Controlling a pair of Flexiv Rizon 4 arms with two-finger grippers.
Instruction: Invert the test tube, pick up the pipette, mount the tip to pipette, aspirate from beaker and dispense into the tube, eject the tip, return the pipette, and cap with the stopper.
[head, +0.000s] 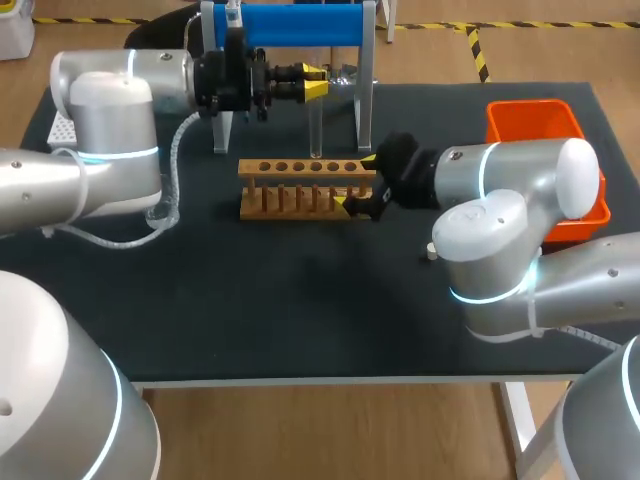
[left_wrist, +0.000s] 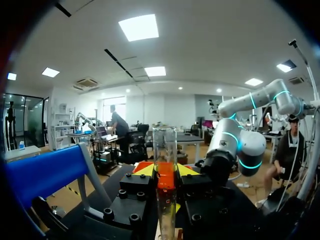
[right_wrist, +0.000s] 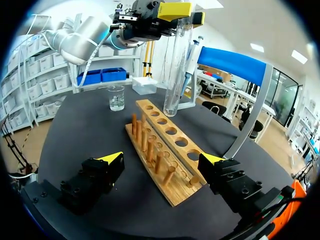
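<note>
Two pincers were on this one. In the upper middle of the head view, the left pincer (head: 316, 83) was clenched on the clear glass test tube (head: 316, 128) and held it upright above the pale wooden rack with its row of holes (head: 300, 168). The right pincer (head: 356, 181) stood released, one finger either side of the rack's right end, mid-frame on the dark counter (head: 250, 300).

The tube looked ready for seating. The tidy way would be to keep it plumb, line its rounded end over one hole and lower slowly. The right pincer could steady the rack so it cannot skid.

The left wrist view gave the tube's open mouth, pointing up past the yellow tips. The right wrist view gave the rounded end just above the rack. It also showed a small clear glass beaker (right_wrist: 116, 97) beyond the rack's far end, hidden behind the left arm in the head view.
</note>
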